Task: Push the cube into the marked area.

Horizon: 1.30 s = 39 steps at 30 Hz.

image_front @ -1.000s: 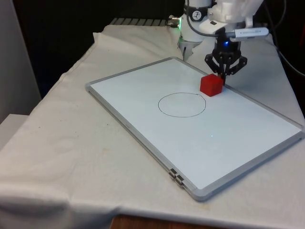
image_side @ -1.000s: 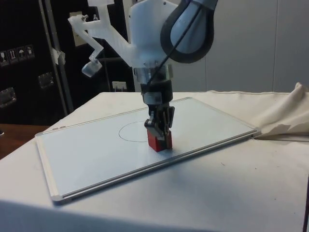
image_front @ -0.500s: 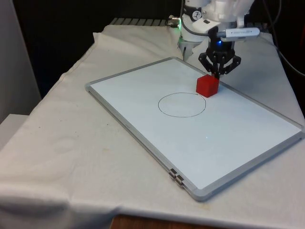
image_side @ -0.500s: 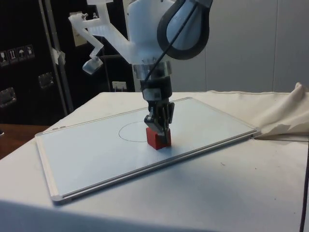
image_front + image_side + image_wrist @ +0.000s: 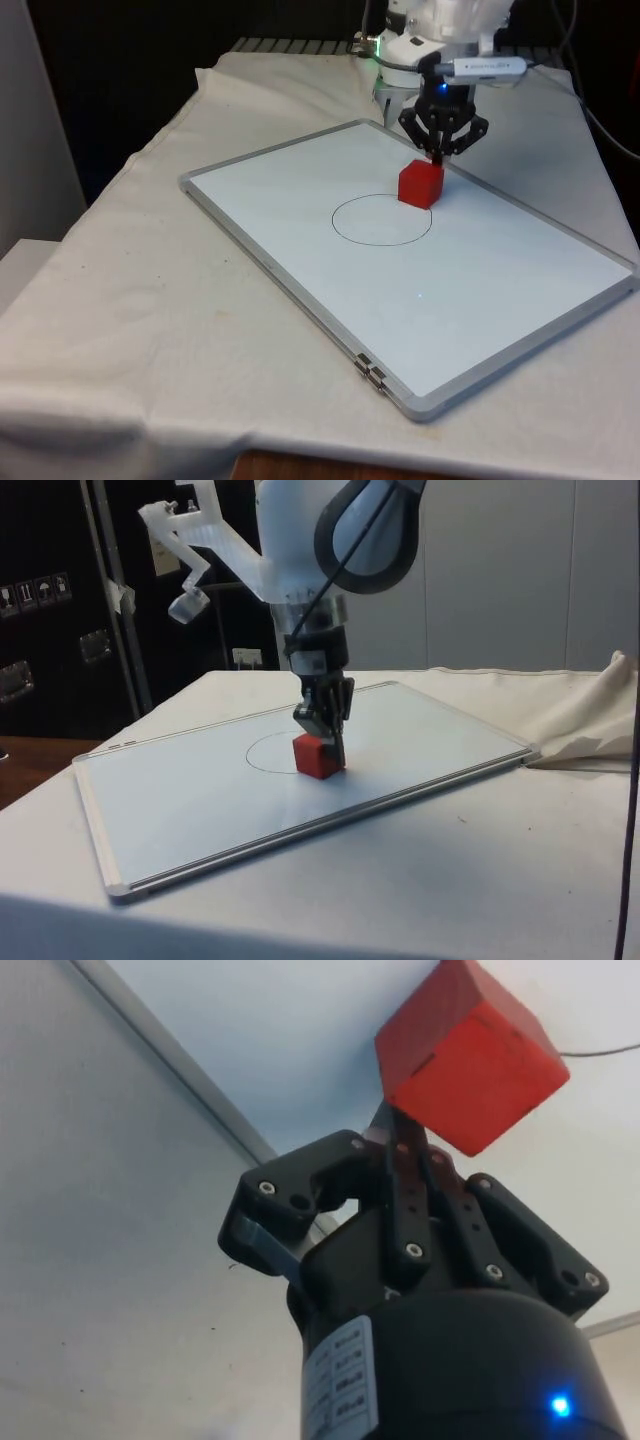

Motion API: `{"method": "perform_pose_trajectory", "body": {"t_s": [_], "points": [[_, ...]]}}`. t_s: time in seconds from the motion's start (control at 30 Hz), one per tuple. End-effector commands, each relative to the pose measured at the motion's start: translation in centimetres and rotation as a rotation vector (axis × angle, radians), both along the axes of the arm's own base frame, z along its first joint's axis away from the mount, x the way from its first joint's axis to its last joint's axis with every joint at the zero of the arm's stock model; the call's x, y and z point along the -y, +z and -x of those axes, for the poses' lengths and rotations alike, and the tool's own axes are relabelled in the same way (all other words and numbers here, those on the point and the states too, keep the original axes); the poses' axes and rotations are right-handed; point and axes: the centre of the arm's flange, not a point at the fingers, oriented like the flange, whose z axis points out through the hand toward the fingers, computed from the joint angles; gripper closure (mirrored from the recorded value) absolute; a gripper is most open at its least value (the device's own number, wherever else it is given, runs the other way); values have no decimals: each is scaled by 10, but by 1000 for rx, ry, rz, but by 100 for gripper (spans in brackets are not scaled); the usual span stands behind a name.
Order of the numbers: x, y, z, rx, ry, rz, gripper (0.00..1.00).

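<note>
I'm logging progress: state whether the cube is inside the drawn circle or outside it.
Not fully in. In the front view the red cube sits across the circle's far rim line, with the gripper pressed behind it.

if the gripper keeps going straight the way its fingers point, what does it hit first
The gripper points down, fingers together, tips against the red cube's far side. Straight on it would most likely meet the whiteboard just behind the cube, though the remaining gap is unclear.

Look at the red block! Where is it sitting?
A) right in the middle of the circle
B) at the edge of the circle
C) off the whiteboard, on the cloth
B: the red block sits on the whiteboard, touching the circle at its far rim, not at its middle.
</note>
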Motion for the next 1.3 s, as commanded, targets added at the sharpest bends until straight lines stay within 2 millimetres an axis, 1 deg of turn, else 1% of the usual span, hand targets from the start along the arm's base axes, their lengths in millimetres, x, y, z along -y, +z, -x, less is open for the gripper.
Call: {"method": "perform_pose_trajectory", "body": {"t_s": [0.0,0.03,0.07,0.17,0.3,0.63,0.83,0.9,1.03,1.2,1.23,1.27], "points": [[1,1,-5,-3,-3,15,100],[0,2,-7,-2,-5,16,100],[0,3,-5,1,-1,5,100],[-1,7,-16,-1,-11,19,100],[-1,7,-22,-2,-18,19,100],[2,6,-24,-6,-25,15,100],[11,-2,-29,-23,-38,39,100],[10,-1,-28,-18,-35,27,100],[14,-3,-37,-32,-43,62,100],[15,-5,-50,-38,-41,98,100],[13,-4,-48,-34,-39,84,100],[15,-5,-52,-39,-41,103,100]]}}
